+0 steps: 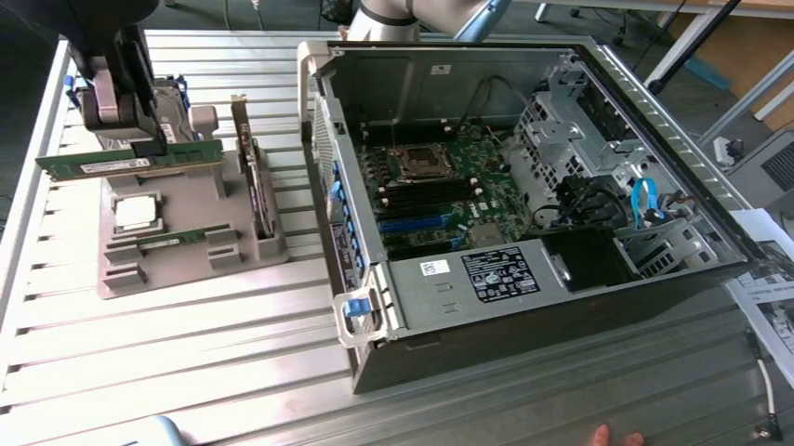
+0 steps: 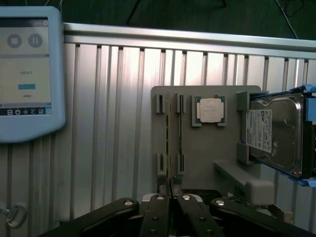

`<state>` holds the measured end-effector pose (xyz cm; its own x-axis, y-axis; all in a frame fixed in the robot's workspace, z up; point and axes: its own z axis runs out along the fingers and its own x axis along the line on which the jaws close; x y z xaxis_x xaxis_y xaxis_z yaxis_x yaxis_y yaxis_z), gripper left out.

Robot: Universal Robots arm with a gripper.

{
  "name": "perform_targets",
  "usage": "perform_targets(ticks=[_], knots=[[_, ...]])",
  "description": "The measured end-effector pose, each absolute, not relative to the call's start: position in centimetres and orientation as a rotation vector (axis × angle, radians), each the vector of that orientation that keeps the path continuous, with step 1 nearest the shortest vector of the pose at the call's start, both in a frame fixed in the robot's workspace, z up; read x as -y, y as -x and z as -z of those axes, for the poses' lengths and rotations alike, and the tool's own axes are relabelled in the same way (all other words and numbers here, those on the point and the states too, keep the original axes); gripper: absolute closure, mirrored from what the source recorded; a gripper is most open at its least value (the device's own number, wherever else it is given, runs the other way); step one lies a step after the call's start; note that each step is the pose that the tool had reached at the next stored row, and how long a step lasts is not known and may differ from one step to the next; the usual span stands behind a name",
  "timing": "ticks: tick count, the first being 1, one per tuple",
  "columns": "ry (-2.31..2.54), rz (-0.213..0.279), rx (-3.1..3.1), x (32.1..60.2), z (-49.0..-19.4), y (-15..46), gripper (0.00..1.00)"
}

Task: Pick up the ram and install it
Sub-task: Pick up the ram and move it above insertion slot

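Both sides of the hand point(image 1: 149, 147) pinch the thin green ram point(image 1: 81, 167) just above the grey holder point(image 1: 186, 265), so I think lifting straight and slow is best.

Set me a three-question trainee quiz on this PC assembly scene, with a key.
1. True or false: the gripper holds the ram outside the computer case.
2. What lies flat in the grey holder below the ram? A) a processor chip B) a screwdriver C) a fan
3. Fill in: the computer case is ____, with its motherboard in plain sight.
Key: 1 true; 2 A; 3 open.
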<state>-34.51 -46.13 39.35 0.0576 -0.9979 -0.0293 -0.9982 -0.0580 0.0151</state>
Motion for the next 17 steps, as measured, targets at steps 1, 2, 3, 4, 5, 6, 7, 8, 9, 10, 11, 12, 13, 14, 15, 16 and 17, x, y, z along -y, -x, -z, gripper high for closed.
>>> perform_targets(ticks=[1,2,3,4,5,6,7,8,9,10,11,12,13,14,15,16,17], knots=[[2.278,-0.05,-2.15,46.1,-39.3,34.3,0.88],[2.278,-0.05,-2.15,46.1,-39.4,34.1,0.88],[2.278,-0.05,-2.15,46.1,-39.4,33.9,0.88],[2.278,-0.05,-2.15,46.1,-39.4,33.7,0.88],[2.278,-0.049,-2.15,46.1,-39.4,33.5,0.88],[2.278,-0.049,-2.15,46.1,-39.4,33.2,0.88],[2.278,-0.05,-2.15,46.1,-39.4,33.0,0.88],[2.278,-0.05,-2.15,46.1,-39.4,32.8,0.88],[2.278,-0.05,-2.15,46.1,-39.4,32.6,0.88],[2.278,-0.05,-2.15,46.1,-39.4,32.3,0.88],[2.278,-0.05,-2.15,46.1,-39.4,31.7,0.88],[2.278,-0.05,-2.15,46.1,-39.4,31.4,0.88],[2.278,-0.05,-2.15,46.1,-39.4,31.2,0.88],[2.278,-0.05,-2.15,46.1,-39.4,31.0,0.88],[2.278,-0.05,-2.15,46.1,-39.4,30.8,0.88],[2.278,-0.05,-2.15,46.1,-39.4,30.4,0.88],[2.278,-0.05,-2.15,46.1,-39.4,30.2,0.88]])
